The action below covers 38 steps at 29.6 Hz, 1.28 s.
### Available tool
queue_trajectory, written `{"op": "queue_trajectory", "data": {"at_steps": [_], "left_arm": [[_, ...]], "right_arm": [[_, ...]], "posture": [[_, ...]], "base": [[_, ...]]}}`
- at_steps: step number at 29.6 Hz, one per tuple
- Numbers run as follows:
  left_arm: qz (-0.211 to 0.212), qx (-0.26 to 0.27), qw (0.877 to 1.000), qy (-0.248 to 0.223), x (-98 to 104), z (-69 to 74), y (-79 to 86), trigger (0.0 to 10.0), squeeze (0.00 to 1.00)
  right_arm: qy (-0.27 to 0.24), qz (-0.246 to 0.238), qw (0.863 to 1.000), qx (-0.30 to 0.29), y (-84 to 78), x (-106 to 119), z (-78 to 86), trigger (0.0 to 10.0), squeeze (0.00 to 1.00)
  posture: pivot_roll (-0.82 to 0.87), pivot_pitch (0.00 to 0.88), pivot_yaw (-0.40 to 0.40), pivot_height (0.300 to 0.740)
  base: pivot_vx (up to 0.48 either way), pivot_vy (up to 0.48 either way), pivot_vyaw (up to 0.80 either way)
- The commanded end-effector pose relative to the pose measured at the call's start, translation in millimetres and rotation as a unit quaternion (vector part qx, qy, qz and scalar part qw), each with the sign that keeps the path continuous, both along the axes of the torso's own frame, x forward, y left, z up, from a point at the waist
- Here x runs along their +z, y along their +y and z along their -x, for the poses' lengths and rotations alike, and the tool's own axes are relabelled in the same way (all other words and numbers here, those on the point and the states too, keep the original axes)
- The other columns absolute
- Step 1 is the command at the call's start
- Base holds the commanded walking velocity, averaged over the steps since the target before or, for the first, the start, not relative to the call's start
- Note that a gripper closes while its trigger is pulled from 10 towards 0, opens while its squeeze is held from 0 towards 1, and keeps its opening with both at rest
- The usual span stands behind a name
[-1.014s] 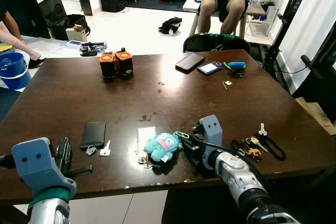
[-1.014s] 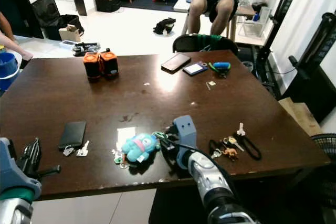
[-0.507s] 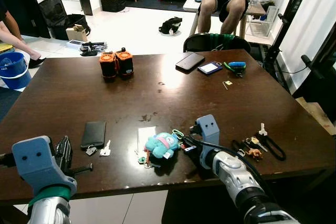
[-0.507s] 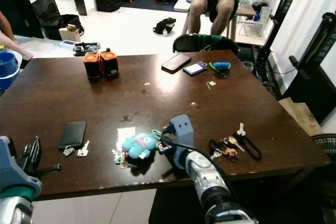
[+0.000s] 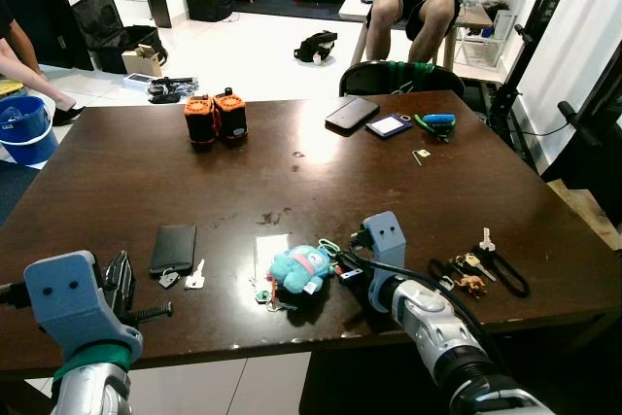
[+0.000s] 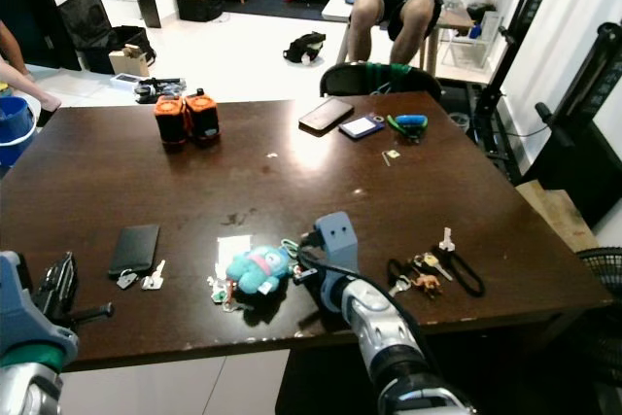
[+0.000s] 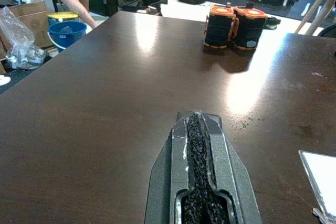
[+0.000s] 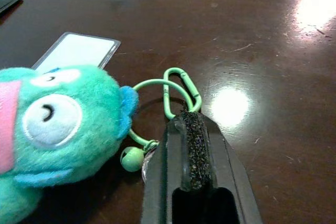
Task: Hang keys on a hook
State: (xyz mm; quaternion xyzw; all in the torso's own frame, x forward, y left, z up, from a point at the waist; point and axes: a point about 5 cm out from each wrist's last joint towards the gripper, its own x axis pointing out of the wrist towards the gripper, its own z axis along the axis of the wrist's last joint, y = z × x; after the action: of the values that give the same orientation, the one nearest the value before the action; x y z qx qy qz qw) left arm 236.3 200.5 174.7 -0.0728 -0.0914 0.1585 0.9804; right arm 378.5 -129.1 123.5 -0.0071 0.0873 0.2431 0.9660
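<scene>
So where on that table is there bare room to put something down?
The broad middle of the table is bare, between the orange speakers and the black phone; so is the far left. It is crowded along the near edge around the plush keychain, right gripper and key bunch.

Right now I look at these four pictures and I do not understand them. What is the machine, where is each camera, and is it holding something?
It is a humanoid robot at a dark table. Two pictures come from its head, two from cameras on its wrists. The right gripper, fingers shut, touches a green carabiner joined to a teal plush keychain; whether it grips it, I cannot tell. The left gripper, also shut, hovers at the table's near edge, holding nothing. A black phone, loose keys and orange speakers also lie there.
</scene>
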Motion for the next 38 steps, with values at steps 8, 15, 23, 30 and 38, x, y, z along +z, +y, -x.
{"op": "queue_trajectory", "data": {"at_steps": [8,15,23,30,38], "left_arm": [[-0.001,0.004,1.0,0.013,-5.8,-0.3,1.6,10.0,0.0],[-0.004,0.003,1.0,0.011,-4.6,-3.2,3.8,10.0,0.0],[-0.006,0.001,1.0,0.01,-4.7,-2.9,4.0,10.0,0.0],[-0.004,0.003,1.0,0.013,-6.5,-1.0,3.6,10.0,0.0],[-0.004,0.004,1.0,0.012,-5.9,-1.5,4.1,10.0,0.0]], "right_arm": [[0.017,-0.007,1.0,0.001,4.8,-6.2,1.6,10.0,0.99],[0.053,0.016,0.998,0.025,11.5,-11.6,2.6,10.0,0.0],[0.074,0.039,0.995,0.061,19.6,-10.4,2.4,10.0,0.0],[0.076,0.046,0.994,0.065,17.1,-13.1,3.7,1.2,0.0],[0.078,0.042,0.994,0.064,16.7,-12.6,3.5,0.0,0.0]], "posture": [[0.0,0.094,0.099,0.74],[0.0,0.075,0.1,0.74],[0.0,0.064,0.101,0.74],[0.0,0.066,0.097,0.74],[0.0,0.073,0.095,0.74]], "base": [[0.0,0.0,0.0],[0.0,0.0,0.0],[0.0,0.0,0.0],[0.0,0.0,0.0],[0.0,0.0,0.0]]}}
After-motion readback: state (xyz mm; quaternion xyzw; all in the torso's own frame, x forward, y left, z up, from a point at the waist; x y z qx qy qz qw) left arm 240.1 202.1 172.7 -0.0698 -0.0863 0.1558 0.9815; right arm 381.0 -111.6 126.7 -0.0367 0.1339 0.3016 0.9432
